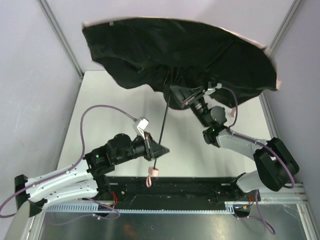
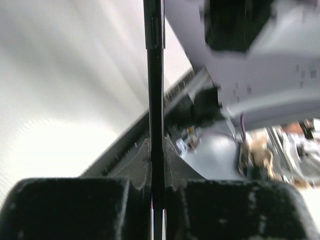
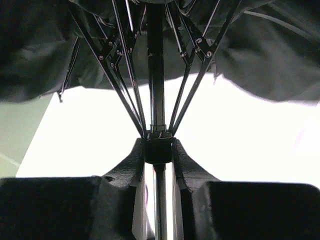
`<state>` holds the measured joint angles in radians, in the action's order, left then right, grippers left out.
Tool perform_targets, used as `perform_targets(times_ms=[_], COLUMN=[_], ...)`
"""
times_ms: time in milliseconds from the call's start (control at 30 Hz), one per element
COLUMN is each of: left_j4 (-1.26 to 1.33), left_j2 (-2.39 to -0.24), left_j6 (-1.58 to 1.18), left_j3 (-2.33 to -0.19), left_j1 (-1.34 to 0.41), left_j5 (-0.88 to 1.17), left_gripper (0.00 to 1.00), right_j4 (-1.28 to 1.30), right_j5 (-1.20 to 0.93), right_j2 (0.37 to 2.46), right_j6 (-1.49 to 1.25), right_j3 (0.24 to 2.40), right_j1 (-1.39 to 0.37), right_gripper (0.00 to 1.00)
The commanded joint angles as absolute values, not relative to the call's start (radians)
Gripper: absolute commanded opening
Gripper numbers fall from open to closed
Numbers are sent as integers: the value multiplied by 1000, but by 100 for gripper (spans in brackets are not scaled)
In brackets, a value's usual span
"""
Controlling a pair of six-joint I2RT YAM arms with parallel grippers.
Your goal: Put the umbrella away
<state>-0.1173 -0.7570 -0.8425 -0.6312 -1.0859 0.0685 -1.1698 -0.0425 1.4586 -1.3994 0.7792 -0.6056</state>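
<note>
Umbrella: folding umbrella (image 1: 175,50) of pale pink fabric, black on the underside, held off the table by both arms.
Canopy: spread but slack and sagging, black side facing the top camera, pink only along the far rim; over the far half of the scene.
Shaft: thin black telescopic shaft (image 1: 163,125) slanting from the canopy hub at the far end down toward the near edge.
Handle: small pink handle (image 1: 154,172) at the near end of the shaft, just near of the left gripper, above the black rail (image 1: 190,187); pink loop strap (image 1: 148,182) dangling below it.
Ribs: black metal ribs (image 3: 120,65) fanning out from the black runner collar (image 3: 159,150) toward the fabric.
Left gripper: left gripper (image 1: 160,149) clenched on the lower shaft close to the handle; in the left wrist view both fingers (image 2: 137,165) press against the shaft from either side.
Right gripper: right gripper (image 1: 181,94) up under the canopy, clamped on the runner collar; in the right wrist view the fingers (image 3: 131,165) sit tight against its two sides.
Arms: left arm reaching from near left, right arm from near right, the two grippers well apart along the shaft.
Table: white tabletop (image 1: 125,100) under the umbrella, pale grey walls (image 1: 30,75) on the left, right and far sides.
</note>
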Motion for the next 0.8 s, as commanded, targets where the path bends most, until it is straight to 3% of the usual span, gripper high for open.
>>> perform_targets(times_ms=[0, 467, 567, 700, 767], left_j4=[29, -53, -67, -112, -126], left_j2=[-727, -715, -719, -714, -715], left_j6=[-694, -618, -617, -630, -629], left_j3=[-784, -827, -831, -828, -823], left_j1=[-1045, -1045, -1045, -1045, -1045], left_j5=[-255, -280, -278, -303, -316], left_gripper=[0, 0, 0, 0, 0], right_j4=[-1004, -830, -805, -658, -560], right_j5=[-215, -172, -171, -215, -204], right_j2=[1374, 1319, 1337, 1317, 1289], right_j6=[-1251, -1111, -1075, -994, -945], right_j3=[690, 674, 676, 709, 728], right_j1=[-780, -841, -851, -847, -862], right_gripper=[0, 2, 18, 55, 67])
